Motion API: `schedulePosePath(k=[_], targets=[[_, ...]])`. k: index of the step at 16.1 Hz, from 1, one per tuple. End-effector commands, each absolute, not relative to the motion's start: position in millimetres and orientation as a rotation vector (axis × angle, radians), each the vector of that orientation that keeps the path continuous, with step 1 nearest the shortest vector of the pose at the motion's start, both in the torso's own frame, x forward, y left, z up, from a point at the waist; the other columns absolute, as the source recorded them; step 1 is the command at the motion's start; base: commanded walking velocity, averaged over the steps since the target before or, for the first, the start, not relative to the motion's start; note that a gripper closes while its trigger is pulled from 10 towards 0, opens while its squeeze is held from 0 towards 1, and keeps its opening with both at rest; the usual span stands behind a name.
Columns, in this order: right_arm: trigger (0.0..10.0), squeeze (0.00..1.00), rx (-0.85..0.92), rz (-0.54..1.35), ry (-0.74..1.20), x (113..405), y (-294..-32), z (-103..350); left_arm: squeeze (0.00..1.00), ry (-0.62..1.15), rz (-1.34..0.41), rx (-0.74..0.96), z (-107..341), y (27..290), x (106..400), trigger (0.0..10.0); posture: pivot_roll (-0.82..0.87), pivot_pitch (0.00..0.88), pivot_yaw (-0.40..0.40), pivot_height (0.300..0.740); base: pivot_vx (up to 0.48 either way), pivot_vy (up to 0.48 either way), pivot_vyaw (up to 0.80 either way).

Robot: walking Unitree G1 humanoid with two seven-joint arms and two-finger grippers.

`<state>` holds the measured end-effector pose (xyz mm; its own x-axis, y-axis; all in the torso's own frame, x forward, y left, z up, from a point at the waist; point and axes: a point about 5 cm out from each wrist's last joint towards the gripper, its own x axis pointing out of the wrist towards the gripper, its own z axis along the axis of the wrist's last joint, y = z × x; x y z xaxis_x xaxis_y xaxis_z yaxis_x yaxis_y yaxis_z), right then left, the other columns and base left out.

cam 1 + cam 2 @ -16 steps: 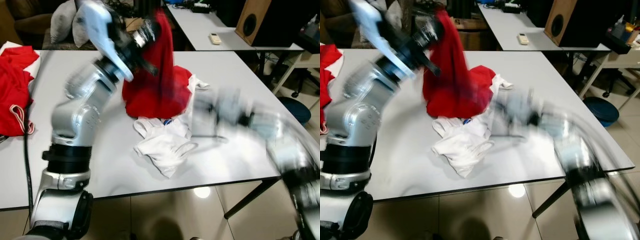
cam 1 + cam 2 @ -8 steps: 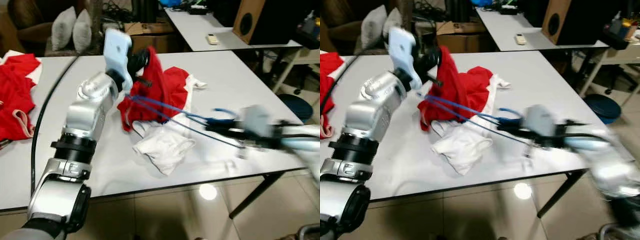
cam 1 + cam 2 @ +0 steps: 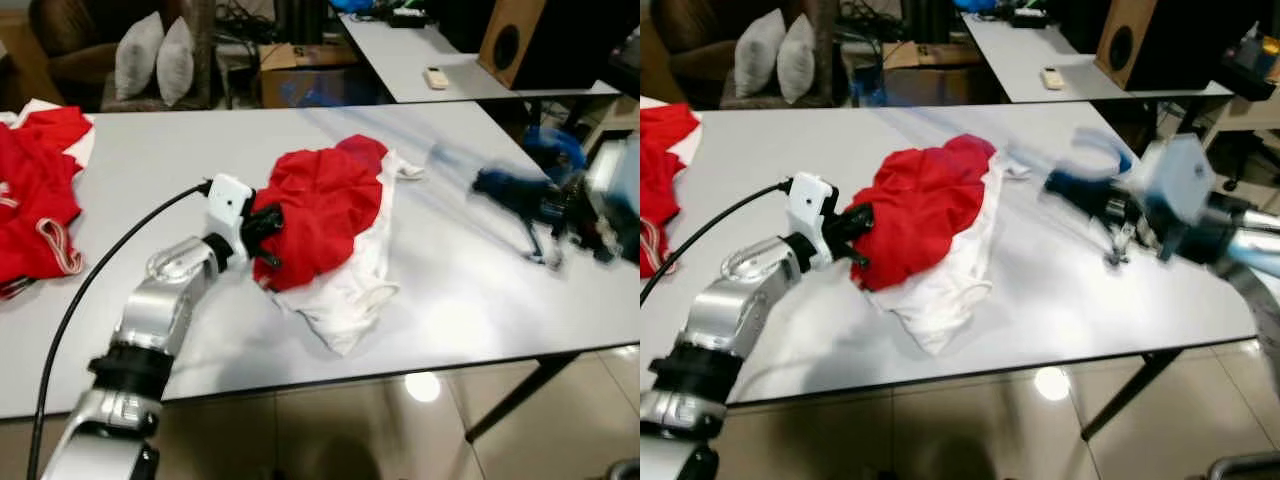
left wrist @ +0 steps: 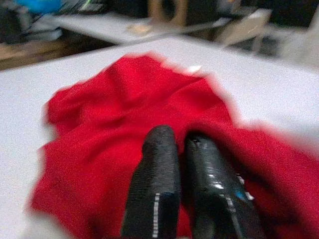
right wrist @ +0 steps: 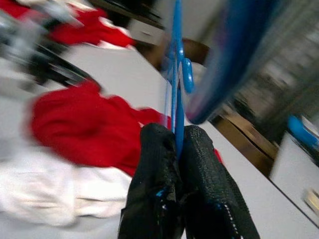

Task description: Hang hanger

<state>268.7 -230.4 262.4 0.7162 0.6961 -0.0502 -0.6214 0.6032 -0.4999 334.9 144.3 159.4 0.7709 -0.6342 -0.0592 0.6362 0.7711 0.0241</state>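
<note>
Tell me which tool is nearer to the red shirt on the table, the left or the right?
Left. The left tool is at the red shirt, its fingers shut on the cloth. The right tool is off to the shirt's right, apart from it, holding the blue hanger.

Left and right eye views: head-mounted, looking forward and down across the white table (image 3: 180,170); both share the red garment (image 3: 325,215). Left wrist view: close, along the left gripper (image 4: 182,142) onto that garment. Right wrist view: blurred, apparently facing back toward the same heap.
</note>
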Motion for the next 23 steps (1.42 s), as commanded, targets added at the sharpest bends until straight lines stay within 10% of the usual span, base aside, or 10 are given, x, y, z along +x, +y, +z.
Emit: schedulePosePath(k=[1,5,11,12,13,15,16,23], targets=[[10.0,0.00,-0.522,0.591,-0.174,278,-235,261,1.00,0.004,-0.785,0.041,171,134,325,10.0,-0.11,0.000,0.044,0.740,0.000,0.000,0.00],[10.0,0.00,-0.241,0.309,-0.186,285,-219,234,1.00,-0.095,-1.000,0.065,199,128,292,10.0,-0.10,0.000,0.055,0.740,0.000,0.000,0.00],[10.0,0.00,0.102,0.234,-0.111,279,-171,205,1.00,-0.251,-0.662,-0.069,239,149,307,10.0,-0.09,0.000,0.032,0.740,0.000,0.000,0.00],[10.0,0.00,0.123,0.238,-0.105,275,-164,205,0.11,-0.232,-0.584,-0.030,235,156,307,10.0,-0.09,0.000,0.025,0.740,0.000,0.000,0.00],[10.0,0.00,0.140,0.248,-0.100,273,-160,205,0.00,-0.208,-0.651,0.044,229,152,300,10.0,-0.09,0.000,0.024,0.740,0.000,0.000,0.00],[10.0,0.00,0.141,0.274,-0.082,272,-155,205,0.20,-0.119,-0.837,0.166,218,142,285,10.0,-0.09,0.000,0.019,0.740,0.000,0.000,0.00],[10.0,0.00,0.137,0.291,-0.063,271,-152,203,0.95,0.000,-0.958,0.316,203,141,274,10.0,-0.09,0.000,0.015,0.740,0.000,0.000,0.00],[10.0,0.00,0.088,0.245,0.001,272,-155,197,1.00,0.225,-0.959,0.391,192,171,271,10.0,-0.09,0.009,0.021,0.740,0.000,0.000,0.00]])
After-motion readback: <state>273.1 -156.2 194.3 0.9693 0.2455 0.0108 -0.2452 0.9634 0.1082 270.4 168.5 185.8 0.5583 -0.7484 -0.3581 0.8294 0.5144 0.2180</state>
